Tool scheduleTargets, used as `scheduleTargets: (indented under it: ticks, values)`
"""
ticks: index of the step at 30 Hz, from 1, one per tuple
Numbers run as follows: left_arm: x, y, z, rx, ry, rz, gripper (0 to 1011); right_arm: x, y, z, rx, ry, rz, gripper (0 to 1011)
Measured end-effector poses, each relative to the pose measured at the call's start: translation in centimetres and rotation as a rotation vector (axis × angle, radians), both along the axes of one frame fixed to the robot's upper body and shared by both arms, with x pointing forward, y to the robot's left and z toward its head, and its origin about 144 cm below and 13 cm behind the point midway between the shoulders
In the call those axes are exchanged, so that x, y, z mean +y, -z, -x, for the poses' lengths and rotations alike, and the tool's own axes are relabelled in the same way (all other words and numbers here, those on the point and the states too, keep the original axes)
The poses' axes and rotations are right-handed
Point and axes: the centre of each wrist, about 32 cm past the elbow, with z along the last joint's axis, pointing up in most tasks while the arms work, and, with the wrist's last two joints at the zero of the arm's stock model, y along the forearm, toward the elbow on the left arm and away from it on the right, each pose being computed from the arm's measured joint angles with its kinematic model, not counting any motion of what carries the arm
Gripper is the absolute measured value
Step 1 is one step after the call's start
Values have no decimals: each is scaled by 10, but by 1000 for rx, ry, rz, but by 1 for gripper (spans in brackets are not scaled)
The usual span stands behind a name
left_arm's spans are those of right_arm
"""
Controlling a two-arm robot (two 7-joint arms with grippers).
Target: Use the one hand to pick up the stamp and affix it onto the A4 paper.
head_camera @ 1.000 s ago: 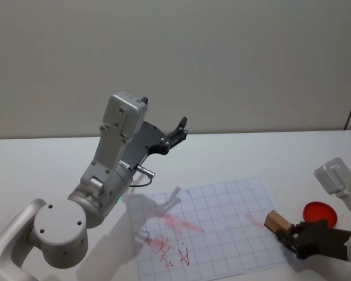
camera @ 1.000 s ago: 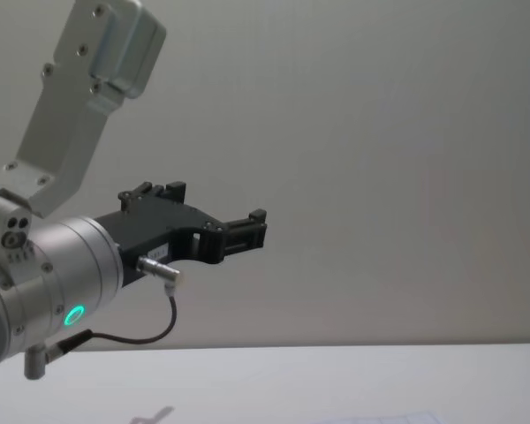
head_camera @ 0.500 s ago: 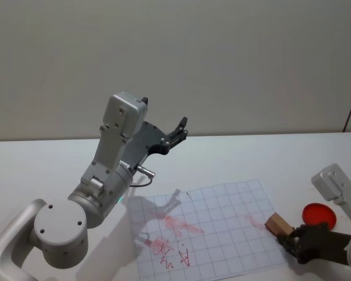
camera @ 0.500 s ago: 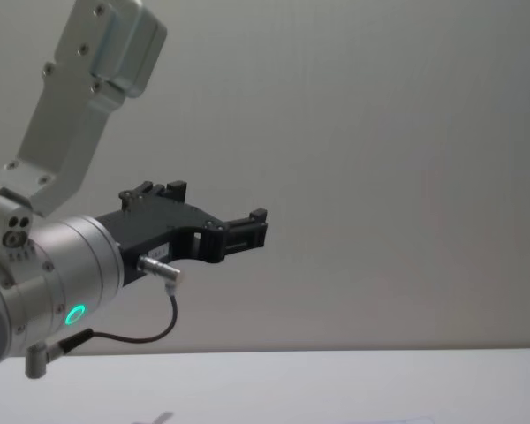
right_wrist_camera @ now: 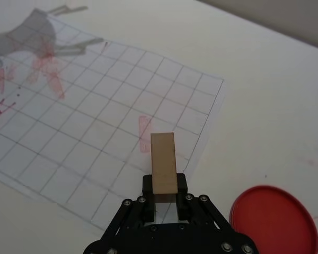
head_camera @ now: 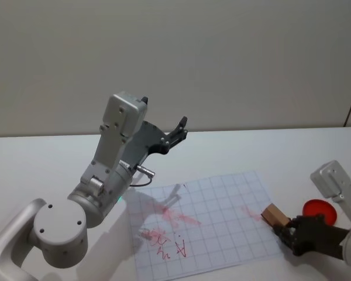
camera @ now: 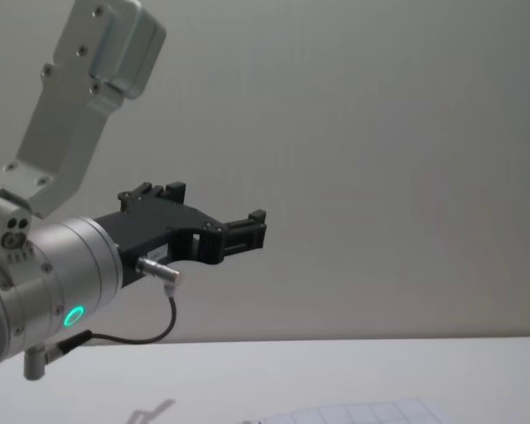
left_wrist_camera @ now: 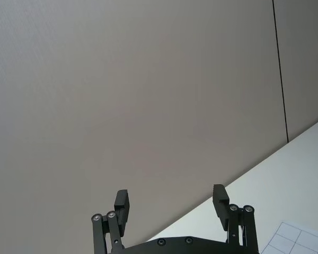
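My right gripper is shut on the stamp, a small light-brown wooden block, at the right edge of the A4 paper. In the right wrist view the stamp sticks out from the gripper over the gridded paper, beside a faint red mark. Whether the stamp touches the sheet I cannot tell. My left gripper is raised high over the table's left side and is open, seen also in its wrist view and the chest view.
A round red ink pad lies on the white table just right of the paper, close to the right gripper, also in the right wrist view. Red scribbles and smears cover the paper's left half. The paper's far edge shows in the chest view.
The table and paper sit slightly higher in the head and chest views, and more of the paper shows in the chest view. The right gripper still holds the stamp at the paper's right edge. The left arm is unmoved.
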Motion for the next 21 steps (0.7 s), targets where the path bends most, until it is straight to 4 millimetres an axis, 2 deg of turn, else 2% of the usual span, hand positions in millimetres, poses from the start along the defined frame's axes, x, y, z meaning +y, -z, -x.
scheduleTargets:
  ticks: [13, 21]
  values:
    - [0, 0, 0, 0, 0, 0, 1001, 4, -20, -7, -177, 34, -104, 216]
    - [0, 0, 0, 0, 0, 0, 1001, -2, -29, -6, -227, 104, -128, 216]
